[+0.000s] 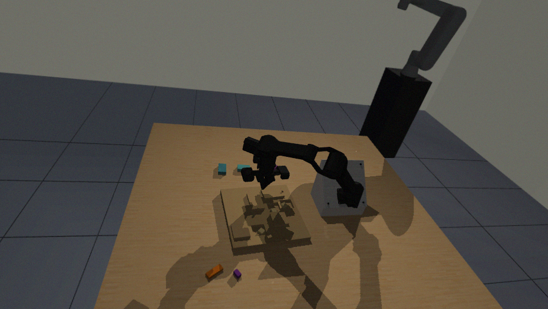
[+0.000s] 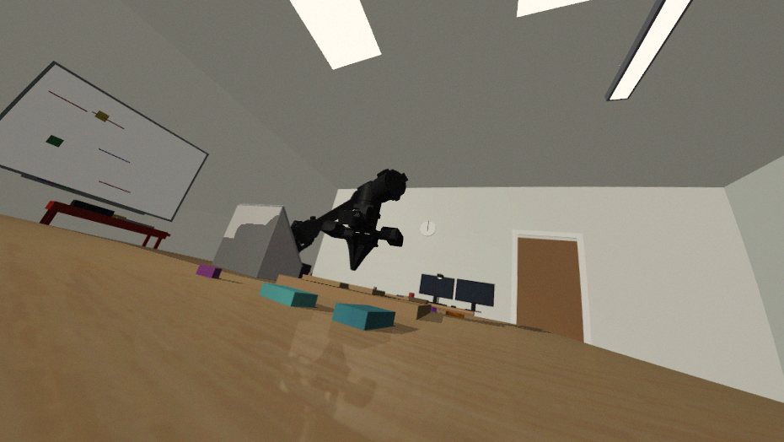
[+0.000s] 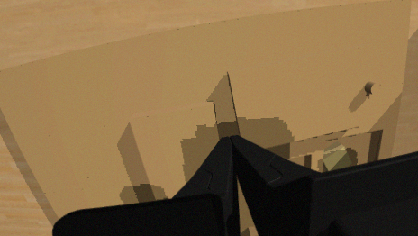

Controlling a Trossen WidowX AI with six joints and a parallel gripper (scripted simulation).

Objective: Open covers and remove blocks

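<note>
The black parallel-jaw gripper point(image 1: 264, 187) hangs with its fingers pressed together and nothing between them, its tip pointing down just above the far edge of the flat tan wooden puzzle board point(image 1: 230, 214). Beyond the gripper, two teal rectangular blocks point(image 2: 362, 315) and a small purple block point(image 2: 208, 270) lie on the light wooden table point(image 1: 176, 145), well apart from the board. On the board's far side from the gripper rest an orange oblong block point(image 1: 214, 271) and another small purple cube point(image 1: 237, 273), while a pale olive block point(image 3: 337, 158) sits in an uncovered well just beside the fingertips.
</note>
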